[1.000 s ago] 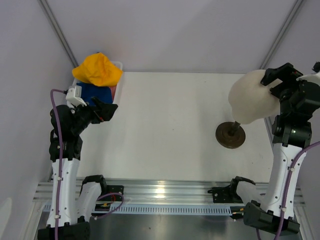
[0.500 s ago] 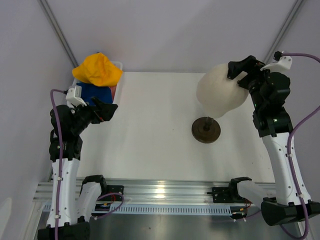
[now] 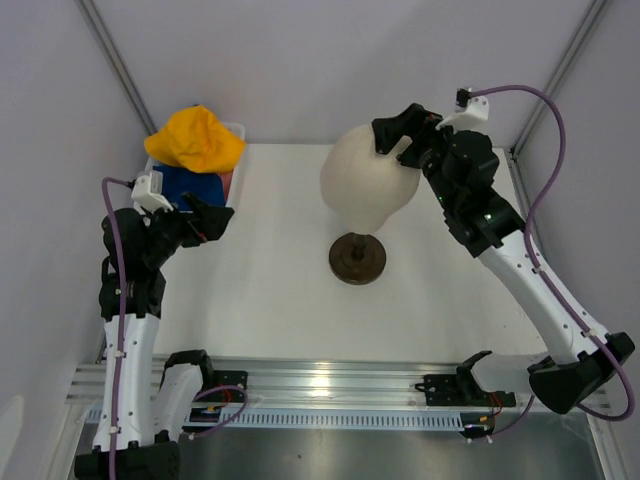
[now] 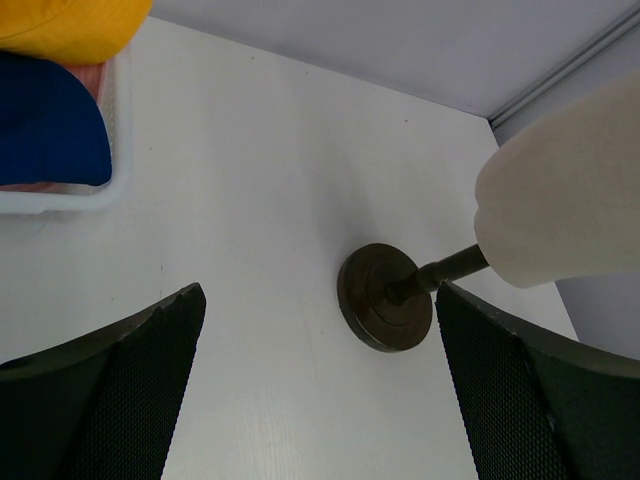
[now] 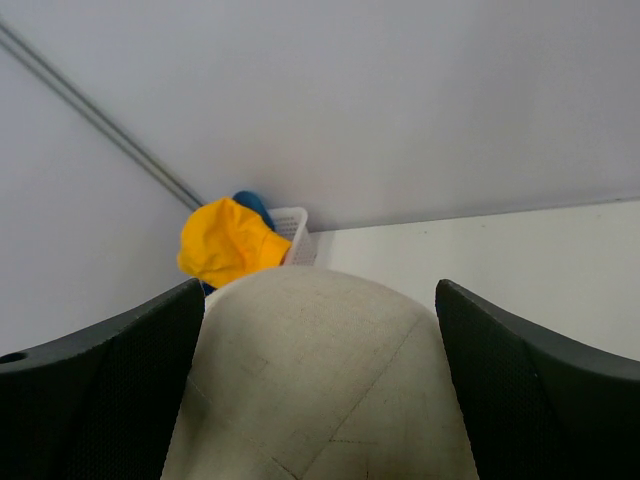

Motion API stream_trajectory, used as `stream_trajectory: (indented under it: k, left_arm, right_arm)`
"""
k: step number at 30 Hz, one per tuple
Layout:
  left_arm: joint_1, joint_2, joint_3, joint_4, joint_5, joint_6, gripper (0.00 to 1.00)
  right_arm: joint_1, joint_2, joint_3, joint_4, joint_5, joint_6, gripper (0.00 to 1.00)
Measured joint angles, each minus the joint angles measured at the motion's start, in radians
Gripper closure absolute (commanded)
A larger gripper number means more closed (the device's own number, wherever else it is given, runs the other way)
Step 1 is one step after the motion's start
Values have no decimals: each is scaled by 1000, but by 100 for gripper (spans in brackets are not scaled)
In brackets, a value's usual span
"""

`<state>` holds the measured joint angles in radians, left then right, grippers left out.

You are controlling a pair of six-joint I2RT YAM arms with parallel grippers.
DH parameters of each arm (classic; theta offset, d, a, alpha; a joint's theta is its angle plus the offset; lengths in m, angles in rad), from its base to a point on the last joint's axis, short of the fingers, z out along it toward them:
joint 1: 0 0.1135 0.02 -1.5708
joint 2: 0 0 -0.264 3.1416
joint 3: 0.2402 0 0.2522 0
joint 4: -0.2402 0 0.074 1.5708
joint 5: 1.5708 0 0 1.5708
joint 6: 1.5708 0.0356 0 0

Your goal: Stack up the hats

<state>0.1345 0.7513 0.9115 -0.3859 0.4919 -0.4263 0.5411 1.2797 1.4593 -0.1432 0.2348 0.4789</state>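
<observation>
Setting: White table (image 3: 280, 300) between pale grey walls (image 3: 330, 60), with 2 arms bolted at its near edge.
Basket: a white plastic basket (image 3: 238, 131) sits in the table's far-left corner.
Hats: the yellow hat (image 3: 195, 138) lies crumpled on top of the basket and spills over its far rim. The navy hat (image 3: 190, 186) is tucked inside beneath it. A sliver of the pink hat (image 4: 85, 75) shows against the basket's right wall.
Mannequin: the cream mannequin head (image 3: 362, 185) is at mid-table on a thin post over its dark brown round base (image 3: 357, 259), well apart from the basket.
Left gripper: the left gripper (image 4: 318, 295) hovers just beside the basket's near side, jaws wide and holding nothing, looking across the table toward the base.
Right gripper: the right gripper (image 5: 320, 285) reaches in from the right. Its jaws are spread wide over the crown of the mannequin head, with 1 finger against each side.
</observation>
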Motion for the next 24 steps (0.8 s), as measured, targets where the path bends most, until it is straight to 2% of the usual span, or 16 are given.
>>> stream_trajectory:
  k: [8,14,20,24]
  left_arm:
    - [0,26,2,-24,-40,0,0]
    - [1,97,28,-60,-72,2,0]
    - [2,122,46,-98,-159,1,0]
    - [2,223,185,-148,-266,-4,1]
  right_arm:
    - [121,102,89,24,9,-9,1]
    - [154,144,174,-52,-10,-32,1]
    - [103,148,350,-318,-80,-121,0]
    - [-10,99,475,-445,-134,-170,1]
